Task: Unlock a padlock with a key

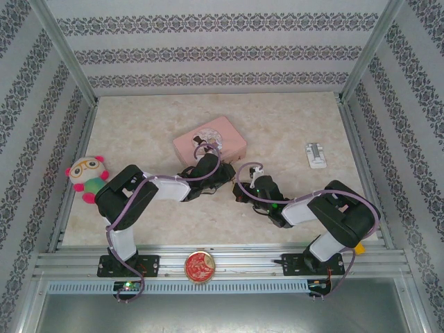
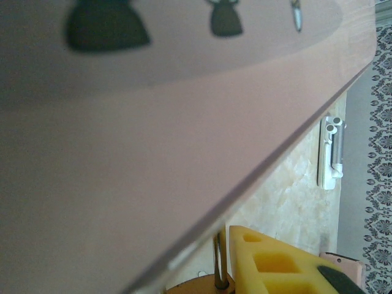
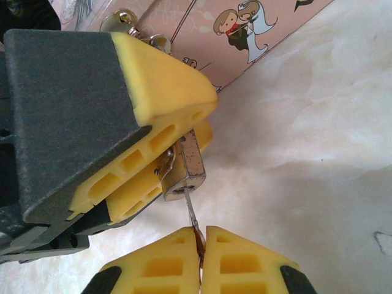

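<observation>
While key [image 3: 192, 211] sits w/ tip in padlock [image 3: 184, 168] keyhole, right jaws are pressed together, pinching its head. Left jaws clamp padlock body, over counter [image 3: 318, 141], just beside pink tin [image 3: 282, 27]. Insertion looks done; turn + shackle release prob. left.

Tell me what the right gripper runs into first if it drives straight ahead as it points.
The padlock, clamped in the left gripper, sits directly ahead. The key pinched in the right gripper reaches its keyhole end. The pink tin box seems to lie farther on, though depth is unclear.
</observation>
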Available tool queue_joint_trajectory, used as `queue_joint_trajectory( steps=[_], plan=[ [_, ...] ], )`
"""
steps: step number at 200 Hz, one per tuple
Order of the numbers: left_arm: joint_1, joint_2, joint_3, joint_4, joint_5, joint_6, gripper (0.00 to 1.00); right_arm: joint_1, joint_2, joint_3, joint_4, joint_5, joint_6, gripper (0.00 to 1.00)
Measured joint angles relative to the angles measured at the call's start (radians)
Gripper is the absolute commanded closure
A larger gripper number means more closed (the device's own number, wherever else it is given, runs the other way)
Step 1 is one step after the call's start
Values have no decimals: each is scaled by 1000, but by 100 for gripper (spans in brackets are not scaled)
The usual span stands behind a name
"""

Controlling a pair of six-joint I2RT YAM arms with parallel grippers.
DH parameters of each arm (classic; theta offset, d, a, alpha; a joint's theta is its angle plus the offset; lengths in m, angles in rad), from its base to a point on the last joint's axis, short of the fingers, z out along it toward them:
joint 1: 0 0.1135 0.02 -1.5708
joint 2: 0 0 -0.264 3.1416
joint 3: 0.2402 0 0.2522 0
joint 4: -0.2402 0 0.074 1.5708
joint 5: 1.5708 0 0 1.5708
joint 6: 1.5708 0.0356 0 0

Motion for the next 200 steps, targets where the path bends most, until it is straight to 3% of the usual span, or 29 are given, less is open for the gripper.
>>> queue_joint_trajectory(
  steps=[200],
  plan=[
    [6, 9, -26, 80, 4, 2, 89, -26, 15, 6, 20, -35, 35, 100]
  ],
)
